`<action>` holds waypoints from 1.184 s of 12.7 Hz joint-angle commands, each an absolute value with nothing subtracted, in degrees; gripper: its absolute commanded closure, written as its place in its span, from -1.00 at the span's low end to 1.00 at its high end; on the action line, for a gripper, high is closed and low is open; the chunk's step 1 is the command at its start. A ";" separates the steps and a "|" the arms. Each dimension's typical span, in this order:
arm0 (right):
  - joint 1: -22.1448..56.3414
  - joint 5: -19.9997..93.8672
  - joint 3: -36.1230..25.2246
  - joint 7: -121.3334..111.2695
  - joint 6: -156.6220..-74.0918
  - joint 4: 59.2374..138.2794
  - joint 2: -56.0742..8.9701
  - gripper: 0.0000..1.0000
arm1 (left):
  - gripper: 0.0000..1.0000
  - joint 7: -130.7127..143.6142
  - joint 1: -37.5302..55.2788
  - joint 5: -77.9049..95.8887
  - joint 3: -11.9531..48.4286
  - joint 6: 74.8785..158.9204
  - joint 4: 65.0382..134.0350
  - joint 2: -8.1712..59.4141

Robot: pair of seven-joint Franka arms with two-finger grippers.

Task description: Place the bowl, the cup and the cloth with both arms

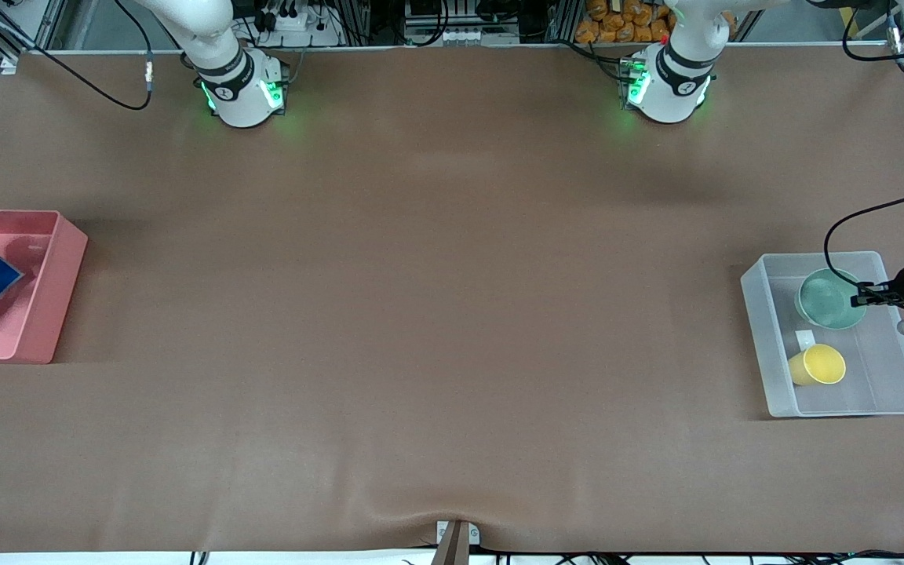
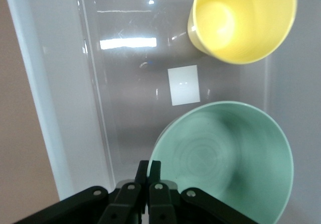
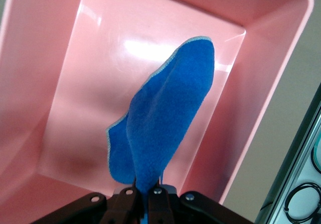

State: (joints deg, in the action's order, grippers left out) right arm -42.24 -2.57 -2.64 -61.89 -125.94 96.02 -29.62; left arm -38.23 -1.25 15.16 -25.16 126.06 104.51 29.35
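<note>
Brown matting (image 1: 436,314) covers the whole table, with a pink tray (image 1: 52,298) at the right arm's end and a clear tub (image 1: 766,345) at the left arm's end. Over the pink tray, the right gripper (image 3: 146,191) has its jaws pinched on the blue cloth (image 3: 160,123), which hangs from them above the tray floor. Over the clear tub, the left gripper (image 2: 148,170) has its jaws pressed together on the rim of the green bowl (image 2: 225,158), tilted inside the tub. Just past the bowl from the jaws, the yellow cup (image 2: 241,20) stands upright in the same tub, apart from the bowl and nearer the front camera
</note>
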 commanded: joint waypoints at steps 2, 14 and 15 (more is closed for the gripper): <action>-42.81 -2.20 -1.23 -61.27 -123.24 93.17 -28.75 -1.00 | 1.00 -39.11 -0.09 15.03 -25.23 131.56 107.75 29.61; -31.57 -1.48 -1.14 -33.52 -100.48 88.59 -14.96 -1.00 | -1.00 -40.52 1.84 14.94 -24.70 132.64 104.60 30.41; -29.90 -2.71 -0.97 -29.31 -98.02 88.59 -13.20 -1.00 | -1.00 -40.52 1.85 14.85 -24.78 130.89 102.68 29.98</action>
